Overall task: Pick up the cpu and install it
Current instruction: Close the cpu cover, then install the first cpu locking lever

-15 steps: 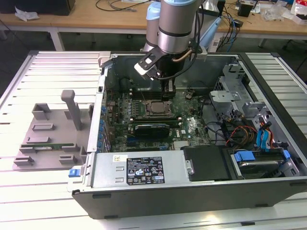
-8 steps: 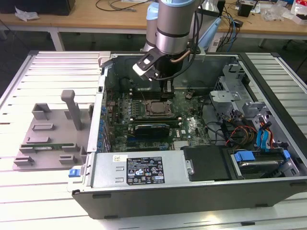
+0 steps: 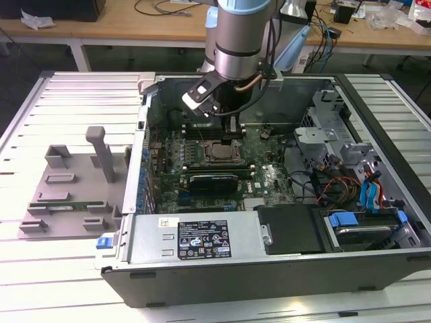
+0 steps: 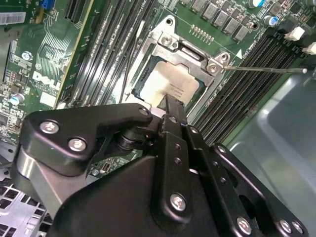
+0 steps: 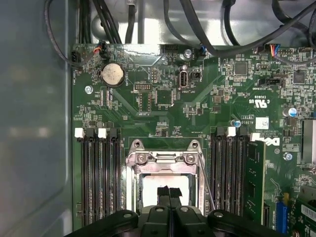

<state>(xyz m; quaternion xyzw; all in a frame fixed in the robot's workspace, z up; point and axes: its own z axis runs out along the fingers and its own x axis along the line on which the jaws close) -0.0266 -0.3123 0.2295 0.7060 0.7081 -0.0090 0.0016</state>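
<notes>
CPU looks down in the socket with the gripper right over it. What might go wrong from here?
1. The gripper hangs with shut fingertips low over the cpu, which lies inside the socket frame; any sideways drift might skew the chip.
2. The thin lever sticks out free over the memory slots, so the gripper's wide body could snag it.

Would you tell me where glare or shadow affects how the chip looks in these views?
Second wrist view: glare washes the chip nearly white. First wrist view: it is likewise pale, with the gripper a dark shape against it. Exterior view: the case interior is in shadow, the chip dull grey beneath the arm.
</notes>
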